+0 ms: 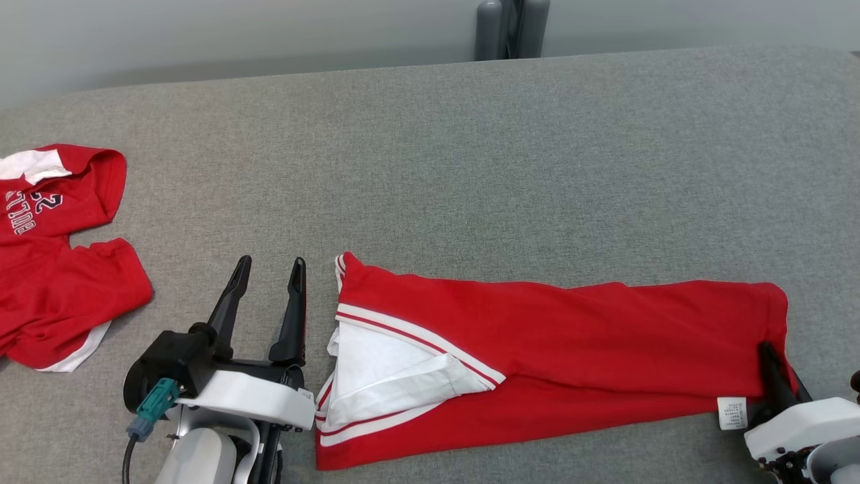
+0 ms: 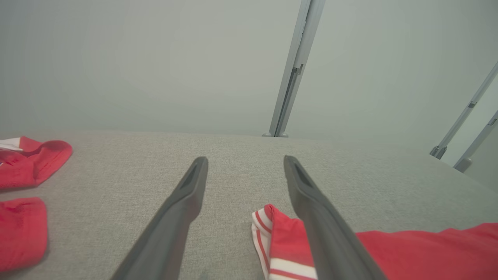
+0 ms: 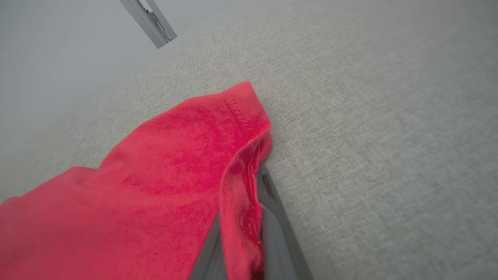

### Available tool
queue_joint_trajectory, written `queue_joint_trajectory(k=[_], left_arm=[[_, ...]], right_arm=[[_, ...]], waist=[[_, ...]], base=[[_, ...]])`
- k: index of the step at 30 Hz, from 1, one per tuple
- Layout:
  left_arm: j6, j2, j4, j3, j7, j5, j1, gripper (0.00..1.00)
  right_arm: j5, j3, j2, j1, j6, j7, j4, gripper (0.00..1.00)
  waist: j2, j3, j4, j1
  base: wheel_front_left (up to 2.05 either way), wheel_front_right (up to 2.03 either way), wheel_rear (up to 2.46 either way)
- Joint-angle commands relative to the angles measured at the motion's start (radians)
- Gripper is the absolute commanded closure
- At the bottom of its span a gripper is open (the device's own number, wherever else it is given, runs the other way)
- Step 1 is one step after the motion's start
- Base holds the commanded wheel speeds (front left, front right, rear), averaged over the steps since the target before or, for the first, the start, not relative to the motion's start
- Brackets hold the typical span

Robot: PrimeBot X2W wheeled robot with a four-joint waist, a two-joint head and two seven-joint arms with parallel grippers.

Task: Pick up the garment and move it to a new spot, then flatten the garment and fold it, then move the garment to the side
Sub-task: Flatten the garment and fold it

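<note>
The garment [image 1: 571,343] is red with white-striped trim and lies as a long folded band across the near part of the grey table [image 1: 470,148]; a white care label shows at its right end. My right gripper [image 1: 772,359] is at that right end, shut on the garment's hem. In the right wrist view the red cloth [image 3: 155,175] is pinched between the two fingers of my right gripper [image 3: 249,186]. My left gripper [image 1: 272,262] stands open just left of the garment's striped end [image 2: 280,241]. Nothing is between the fingers of my left gripper [image 2: 245,159].
A second red shirt [image 1: 54,269] with white panels and lettering lies at the table's left edge and shows again in the left wrist view [image 2: 23,163]. A grey post [image 1: 510,27] stands behind the table's far edge. Bare grey table stretches beyond the garment.
</note>
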Motion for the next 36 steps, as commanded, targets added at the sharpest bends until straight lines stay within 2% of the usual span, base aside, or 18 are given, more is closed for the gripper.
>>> queue_joint_trajectory(k=[1,7,10,16,20,29,33,36], left_arm=[[-0.005,0.001,0.003,0.007,-0.005,0.008,-0.019,0.00],[-0.009,-0.007,0.009,0.013,-0.005,0.013,-0.018,0.00],[-0.010,-0.013,0.013,0.017,-0.005,0.017,-0.017,0.00],[-0.012,-0.018,0.015,0.027,-0.005,0.019,-0.014,0.00],[-0.018,-0.021,0.020,0.031,-0.005,0.019,-0.007,0.00],[-0.018,-0.028,0.015,0.046,-0.005,0.010,0.022,0.00],[-0.014,-0.031,0.008,0.059,-0.005,0.007,0.034,0.00],[-0.013,-0.032,0.008,0.065,-0.005,0.005,0.045,0.00]], right_arm=[[0.005,-0.009,-0.012,-0.009,0.000,-0.001,-0.003,1.00],[-0.015,-0.035,-0.047,-0.016,-0.001,-0.001,-0.012,1.00],[-0.034,-0.057,-0.085,-0.029,-0.001,-0.001,0.001,1.00],[-0.072,-0.116,-0.156,-0.063,-0.001,-0.001,0.076,1.00],[-0.101,-0.115,-0.169,-0.094,0.000,-0.001,0.105,1.00],[-0.104,0.019,-0.171,-0.117,0.000,0.011,0.062,1.00],[-0.068,0.097,-0.165,-0.122,0.000,0.028,-0.020,1.00],[-0.043,0.173,-0.146,-0.121,0.000,0.052,-0.141,1.00]], waist=[[0.0000,0.000,-0.001,0.0000],[0.0000,-0.006,-0.002,0.0000],[0.0000,-0.010,-0.001,0.0000],[0.0000,-0.018,-0.005,0.0000],[0.0000,-0.032,-0.006,0.0000],[0.0000,-0.077,-0.028,0.0000],[0.0000,-0.100,-0.039,0.0000],[0.0000,-0.117,-0.047,0.0000]], base=[[0.00,0.00,0.00],[0.00,0.00,0.00],[0.00,0.00,0.00],[0.00,0.00,0.00],[0.00,0.00,0.00],[0.00,0.00,0.00],[0.00,0.00,0.00],[0.00,0.00,0.00]])
